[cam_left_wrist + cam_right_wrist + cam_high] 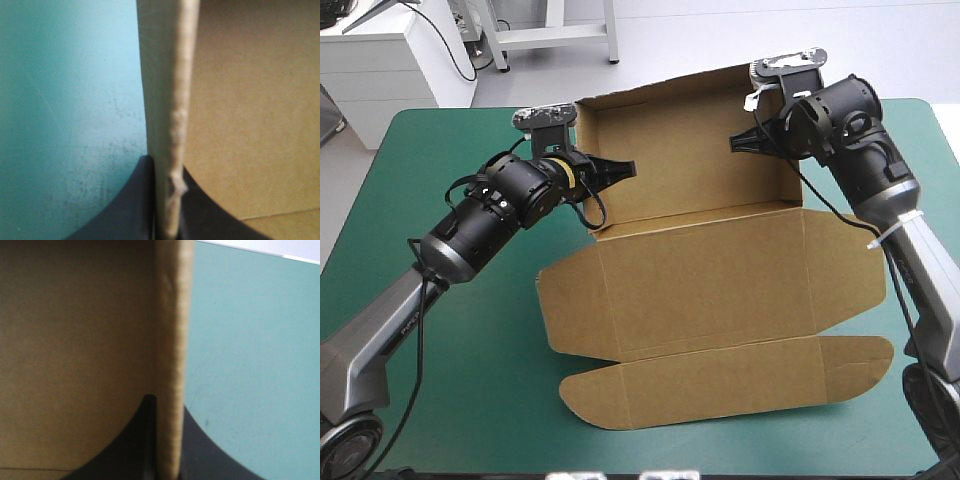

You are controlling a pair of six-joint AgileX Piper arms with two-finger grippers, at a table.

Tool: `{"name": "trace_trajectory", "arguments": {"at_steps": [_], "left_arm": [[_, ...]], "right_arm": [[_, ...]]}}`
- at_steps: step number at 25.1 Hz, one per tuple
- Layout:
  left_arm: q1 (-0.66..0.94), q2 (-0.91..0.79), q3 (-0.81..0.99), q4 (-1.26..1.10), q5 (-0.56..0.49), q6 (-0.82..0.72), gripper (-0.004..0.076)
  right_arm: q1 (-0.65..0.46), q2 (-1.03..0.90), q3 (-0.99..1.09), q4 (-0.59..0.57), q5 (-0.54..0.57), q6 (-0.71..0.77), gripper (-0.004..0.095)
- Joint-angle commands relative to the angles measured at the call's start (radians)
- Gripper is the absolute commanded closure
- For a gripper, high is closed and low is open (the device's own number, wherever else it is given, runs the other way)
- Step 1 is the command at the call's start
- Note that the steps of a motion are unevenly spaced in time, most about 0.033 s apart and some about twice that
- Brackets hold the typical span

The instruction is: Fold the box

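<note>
1. The left gripper (612,171) is clamping the box's left wall (167,90), its fingers all but together on the board;
2. The box (705,270) is being held up mid-table over the teal-green cover (470,380); its far half is shaped as an open tray, the lid is spread flat nearer; by my judgement, much is done;
3. The right gripper (745,143) is likewise pinching the right wall (172,340).

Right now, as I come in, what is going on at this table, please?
A brown box is being folded over the teal-green cover. The left end effector is shut on the tray's left side wall, and the right end effector is shut on its right side wall. Both walls stand upright. The lid is flat and open, toward the table's near edge.
</note>
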Motion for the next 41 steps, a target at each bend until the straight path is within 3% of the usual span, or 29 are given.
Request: {"name": "trace_trajectory", "arguments": {"at_steps": [1,7,12,18,24,41], "left_arm": [[-0.008,0.004,-0.137,0.005,0.004,0.075,0.0731],[-0.006,0.156,-0.307,-0.004,0.280,0.208,0.0731],[0.021,0.347,-0.436,-0.057,0.479,0.327,0.0731],[0.105,0.426,-0.436,-0.352,0.479,0.399,0.0731],[0.112,0.431,-0.436,-0.296,0.480,0.440,0.0731],[0.113,0.471,-0.436,-0.310,0.480,0.458,0.0731]], "right_arm": [[-0.035,0.011,-0.027,0.053,0.044,-0.020,0.0924],[-0.052,0.079,-0.026,0.131,0.070,-0.045,0.0924],[-0.078,0.103,0.102,0.242,0.060,-0.077,0.0924],[-0.103,0.104,0.326,0.323,-0.053,-0.118,0.0924],[-0.103,0.105,0.349,0.368,-0.091,-0.146,0.0924],[-0.114,0.105,0.349,0.363,-0.128,-0.173,0.0923]]}}
